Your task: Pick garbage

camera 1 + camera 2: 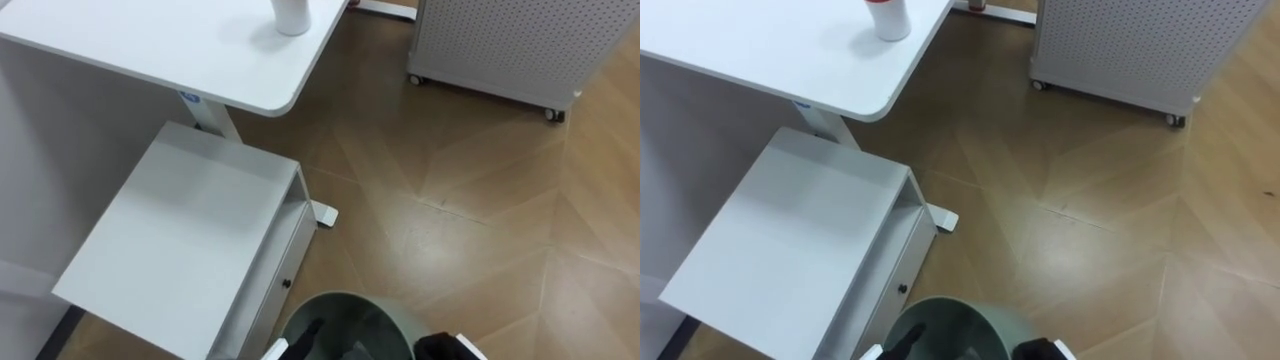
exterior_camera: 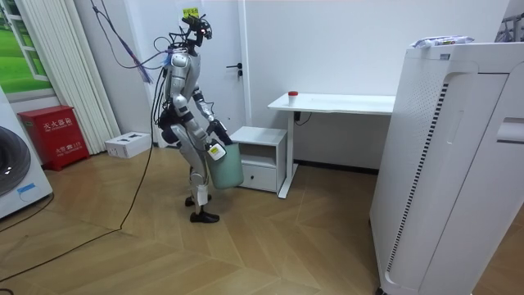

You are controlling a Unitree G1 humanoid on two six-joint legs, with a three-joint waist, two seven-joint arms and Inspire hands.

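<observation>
Left eye view looks down on a white desk (image 1: 190, 55) across the upper left. A small white cup (image 1: 291, 15) stands upright on it near the top edge, and the right eye view shows a red top on the cup. This looks like the piece of garbage to collect, though that is a judgement. Below the desk, at centre left, sits a low white cabinet (image 1: 190, 230). At the bottom edge is the rim of a grey-green bin (image 1: 345, 297).

The right hand shows as a dark shape at the bin's rim and the left hand's fingers are outside the left eye view. I cannot tell whether the right hand's fingers are curled over the rim or lie straight against it. In the room view the robot stands just beside the cabinet, facing the desk, with the bin carried low in front of it.

The cup lies up and to the left of both hands, well apart from them, with its long axis vertical. The left hand is the nearer one, so it would probably make the reach, and it is already open and free of the bin.
</observation>
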